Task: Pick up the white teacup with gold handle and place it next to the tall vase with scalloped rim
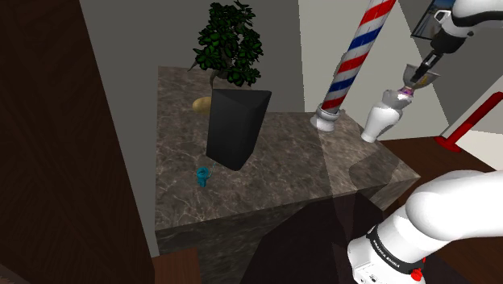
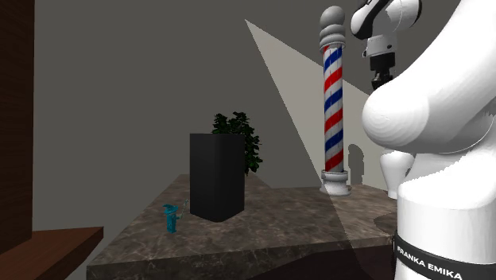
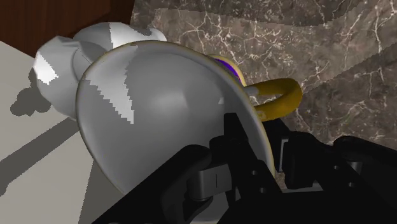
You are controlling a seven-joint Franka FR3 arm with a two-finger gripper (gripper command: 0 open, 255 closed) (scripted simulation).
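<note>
Teacup [image 3: 159, 95], white-grey with a gold handle [image 3: 283, 102], is hanging tilted in the gripper [image 3: 264, 159]. In the wrist view I am seeing the black fingers [image 3: 238, 143] clamping the cup's rim between them, the handle curving out beside them. The shoulder view is giving me the height: the tool is holding the cup just above the white vase [image 1: 380, 121], which is standing directly beneath at the edge of the marble table [image 1: 298, 161]; whether cup and vase are touching, I cannot tell. A striped barber pole [image 1: 355, 52] is standing just beside the tool; a black planter [image 1: 235, 125] and a small teal figure are sitting well away from it.
</note>
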